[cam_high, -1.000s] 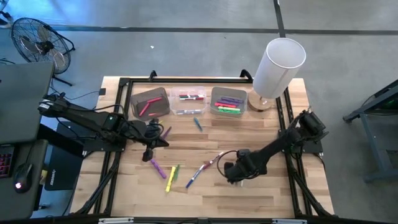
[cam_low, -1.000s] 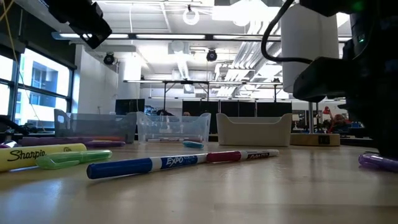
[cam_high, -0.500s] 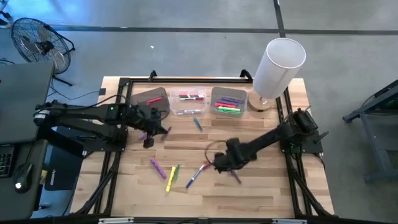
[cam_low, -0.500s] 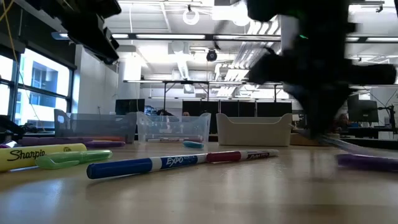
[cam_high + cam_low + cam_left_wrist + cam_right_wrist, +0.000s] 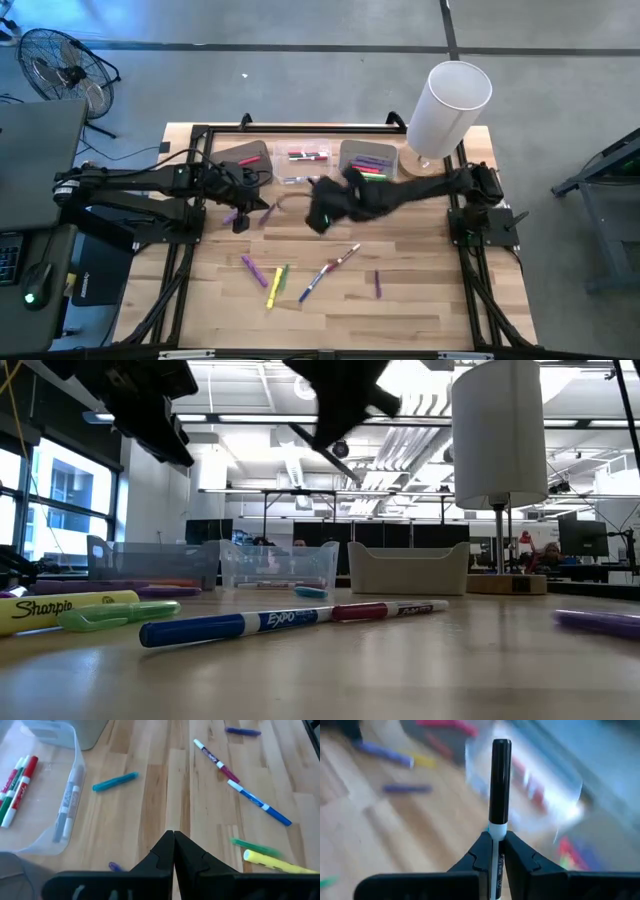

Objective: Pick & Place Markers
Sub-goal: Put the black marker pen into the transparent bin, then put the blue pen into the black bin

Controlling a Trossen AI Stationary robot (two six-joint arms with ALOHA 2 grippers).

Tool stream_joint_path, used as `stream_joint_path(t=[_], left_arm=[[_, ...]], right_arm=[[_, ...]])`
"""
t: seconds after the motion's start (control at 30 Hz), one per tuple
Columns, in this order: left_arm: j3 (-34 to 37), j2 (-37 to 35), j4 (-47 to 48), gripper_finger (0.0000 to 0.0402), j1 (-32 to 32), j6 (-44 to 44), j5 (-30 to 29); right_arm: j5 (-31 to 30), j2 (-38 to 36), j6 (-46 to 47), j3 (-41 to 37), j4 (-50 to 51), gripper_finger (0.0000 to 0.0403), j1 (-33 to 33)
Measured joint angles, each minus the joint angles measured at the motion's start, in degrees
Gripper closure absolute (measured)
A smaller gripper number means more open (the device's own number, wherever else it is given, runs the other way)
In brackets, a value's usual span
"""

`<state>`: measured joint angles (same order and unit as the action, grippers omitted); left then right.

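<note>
My right gripper (image 5: 316,220) hangs high over the table's middle, near the clear bin (image 5: 305,166), shut on a white-barrelled marker with a black cap (image 5: 500,780). In the low view that marker (image 5: 322,452) shows as a thin slanting line below the gripper. My left gripper (image 5: 173,840) is shut with nothing in it, above the wood left of a teal marker (image 5: 318,198). Loose markers lie flat on the table: purple (image 5: 253,268), yellow (image 5: 272,290), green (image 5: 283,275), blue-and-white (image 5: 312,285), red-and-white (image 5: 343,258) and another purple (image 5: 377,283). My right gripper pinches the marker's white barrel (image 5: 493,834), just behind the black cap, between its two fingers. The marker lies along the fingers and sticks out past their tips, cap end (image 5: 501,745) foremost. It is lifted clear of the table.
Three bins stand in a row at the far edge: a grey one (image 5: 243,165) with red markers, the clear one, and a grey one (image 5: 368,163) with purple and green markers. A white lamp (image 5: 445,105) stands at the far right. A purple marker (image 5: 265,213) lies beside my left gripper.
My right gripper has risen from the near right of the table and swung toward the far left, up to the clear bin, rolling its wrist on the way; it carries the black-capped marker. My left arm has swung a little toward the far edge.
</note>
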<state>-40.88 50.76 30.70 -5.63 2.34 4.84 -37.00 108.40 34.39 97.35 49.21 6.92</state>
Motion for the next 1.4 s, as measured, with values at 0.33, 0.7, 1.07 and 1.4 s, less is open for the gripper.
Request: stream_joint_path(t=[0.33,0.7,1.07,1.4], left_arm=[[0.0,-3.69,6.33,0.0401,0.0,2.52,-5.07],[0.02,-7.54,7.97,0.0401,-0.05,4.23,-15.2],[0.02,-7.52,9.25,0.0401,0.0,6.16,-17.07],[0.02,-6.26,11.32,0.0393,0.0,8.99,-15.61]], right_arm=[[11.2,1.28,-30.63,2.87,-18.77,0.0382,-14.95],[24.31,10.54,-40.79,2.85,-22.32,0.0382,-22.58],[23.47,15.19,-43.91,2.85,-22.22,0.0311,-23.43],[23.42,13.75,-35.69,2.85,-20.64,0.0297,-22.05]])
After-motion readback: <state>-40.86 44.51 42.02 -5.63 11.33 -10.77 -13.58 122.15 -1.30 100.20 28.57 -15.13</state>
